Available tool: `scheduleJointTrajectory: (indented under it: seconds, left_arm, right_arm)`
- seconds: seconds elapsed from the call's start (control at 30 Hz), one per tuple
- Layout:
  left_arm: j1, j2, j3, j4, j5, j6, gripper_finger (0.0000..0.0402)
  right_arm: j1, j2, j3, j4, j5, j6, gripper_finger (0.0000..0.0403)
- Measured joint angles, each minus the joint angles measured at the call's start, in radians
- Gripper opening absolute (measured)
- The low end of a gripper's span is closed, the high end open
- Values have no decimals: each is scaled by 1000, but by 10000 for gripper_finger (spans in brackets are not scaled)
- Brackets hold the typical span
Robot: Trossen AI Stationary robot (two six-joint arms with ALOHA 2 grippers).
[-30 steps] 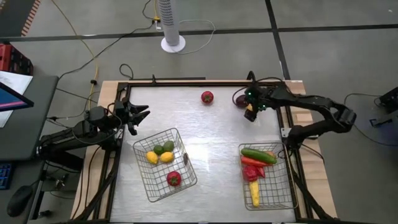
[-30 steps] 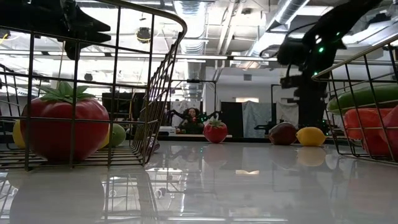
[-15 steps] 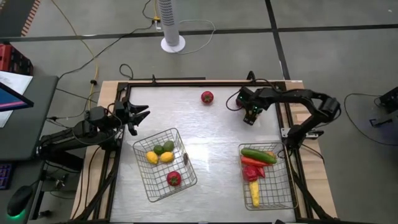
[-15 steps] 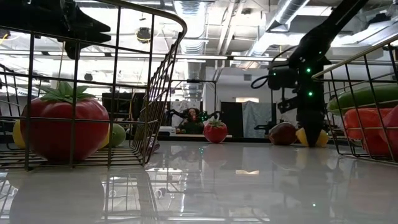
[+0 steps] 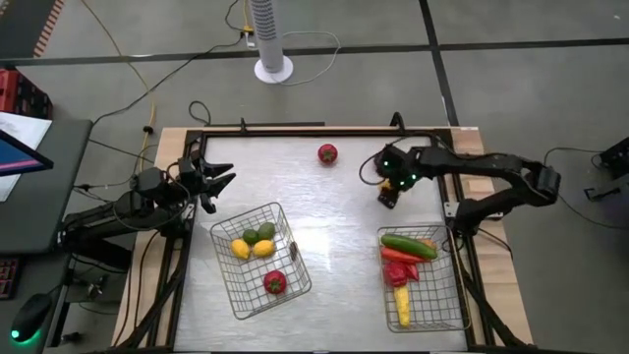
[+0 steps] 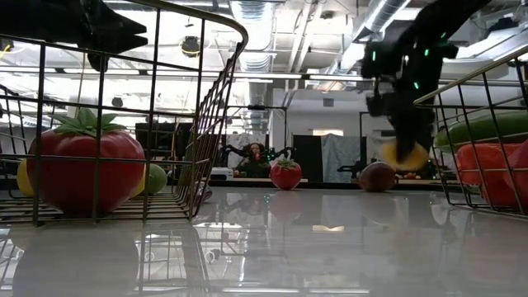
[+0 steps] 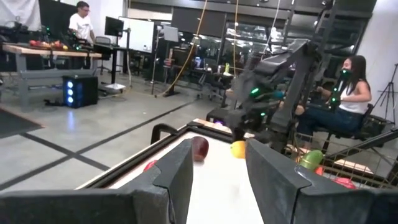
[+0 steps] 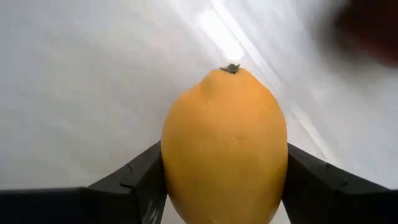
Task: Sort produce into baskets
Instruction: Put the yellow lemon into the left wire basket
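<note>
My right gripper [image 5: 387,196] is shut on a yellow lemon [image 8: 225,149] above the table's far right part; the low view shows the lemon [image 6: 404,154] off the surface. A dark maroon piece [image 6: 376,176] and a red tomato [image 5: 327,152] rest on the table near its far edge. The left wire basket [image 5: 246,216] holds yellow, green and red pieces. The right wire basket [image 5: 460,280] holds a cucumber [image 5: 408,246], red pieces and corn. My left gripper [image 5: 218,184] waits open and empty at the table's left edge. My right gripper pinches the lemon between its two fingers [image 8: 146,177], one on each of its long sides [image 8: 173,168]. The fingers come from above, pointing down. The lemon's stem tip [image 8: 231,68] points away from the wrist. The lemon hangs clear of the table.
Open tabletop [image 5: 334,226] lies between the two baskets. A dark frame [image 5: 295,134] runs round the table's edges. People sit in the room beyond the table [image 7: 348,93].
My right gripper has come down over the lemon on the table, taken hold of it, then risen and moved a little toward the table's near edge. The lemon, on the table before, now hangs clear of it beside the maroon piece.
</note>
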Motion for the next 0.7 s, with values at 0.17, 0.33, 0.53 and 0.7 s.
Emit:
scheduleJointTrajectory:
  seconds: [0.17,0.33,0.53,0.7]
  left_arm:
    - [0,0,0,1,-1,-38,133]
    - [0,0,0,11,-1,-87,133]
    - [0,0,0,9,-1,-85,133]
    - [0,0,0,7,-1,-79,133]
  right_arm:
    - [229,-36,1,355,-19,159,285]
    - [430,66,3,828,-12,192,288]
    - [554,250,36,1228,-5,171,289]
    - [595,395,180,1232,-9,96,290]
